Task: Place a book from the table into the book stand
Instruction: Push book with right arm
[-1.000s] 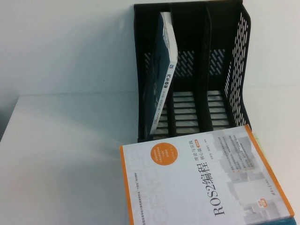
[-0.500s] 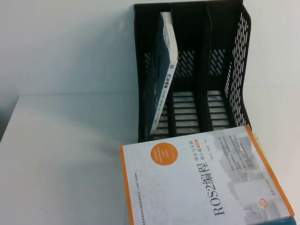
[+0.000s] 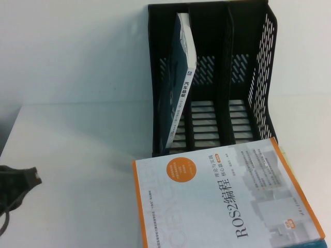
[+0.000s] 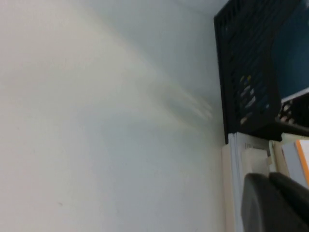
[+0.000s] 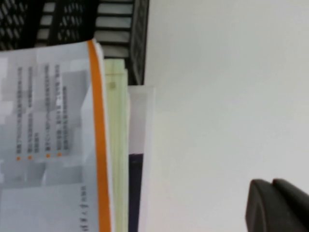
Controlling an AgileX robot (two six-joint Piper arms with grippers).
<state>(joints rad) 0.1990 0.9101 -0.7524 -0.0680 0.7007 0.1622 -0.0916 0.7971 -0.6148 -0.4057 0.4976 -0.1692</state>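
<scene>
Book (image 3: 222,199) lies flat, cover up, atop a stack at 6 o'clock from the stand (image 3: 212,77), untouched. Left gripper (image 3: 18,181) sits at the table's (image 3: 77,170) 9 o'clock edge; right gripper (image 5: 277,205) flanks the stack. Left gripper is closed; right gripper is closed.

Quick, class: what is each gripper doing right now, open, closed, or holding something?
Left gripper: at the table's left edge, holding nothing; closed.
Right gripper: beside the book, holding nothing; closed.
</scene>
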